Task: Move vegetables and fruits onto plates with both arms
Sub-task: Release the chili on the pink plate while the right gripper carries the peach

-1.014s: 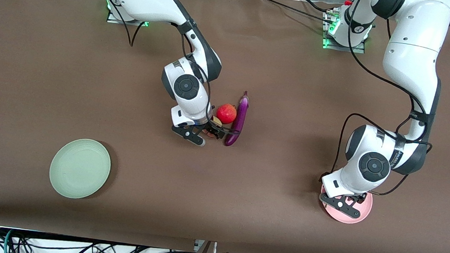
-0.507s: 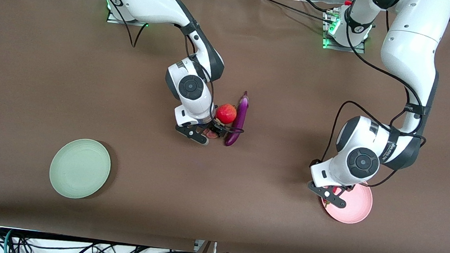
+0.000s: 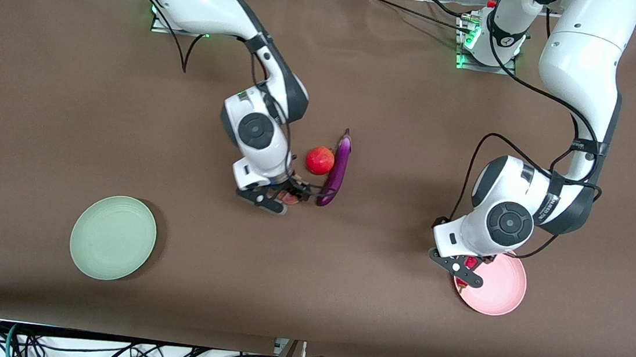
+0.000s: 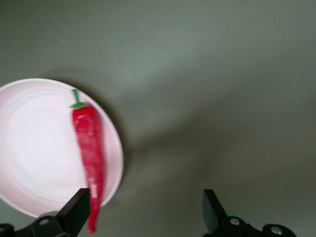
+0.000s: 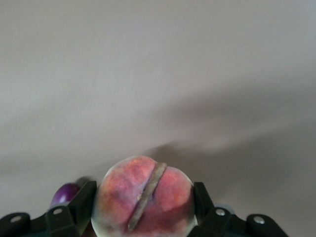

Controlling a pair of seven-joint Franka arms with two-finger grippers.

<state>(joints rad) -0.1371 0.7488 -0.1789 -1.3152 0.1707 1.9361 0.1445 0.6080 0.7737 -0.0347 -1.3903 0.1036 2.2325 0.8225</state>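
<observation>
Now, starting at the right arm's end of the table, the pale green plate (image 3: pixel 113 237) sits bare, close to the front camera's edge. My right hand (image 3: pixel 274 199) is over the middle of the table, clamped on the peach (image 5: pixel 143 200): in the right wrist view its two fingers (image 5: pixel 74 210) press the fruit from either side, crease turned toward the camera. That plate lies well apart from the peach, toward the right arm's end and nearer to the front camera, so I judge the carry must run diagonally that way, with nothing standing between them.

Just beside my right hand, toward the left arm's end, the round red fruit (image 3: pixel 319 160) rests against the eggplant (image 3: pixel 337 171). The eggplant's long axis runs roughly toward and away from the front camera, stem cap at the farther end, its blunt tip close to my fingers. Both are nearer to my right arm than to my left.

Toward the left arm's end, my left hand (image 3: pixel 457 268) hangs with its fingers (image 4: pixel 76 212) spread wide and holding nothing, over the table just at the rim of the pale pink plate (image 3: pixel 502 292). The chili pepper (image 4: pixel 90 153) lies in that plate near its rim, green stem pointing away from my hand. For my left arm, the remaining produce lies well apart, back toward the table's middle.
</observation>
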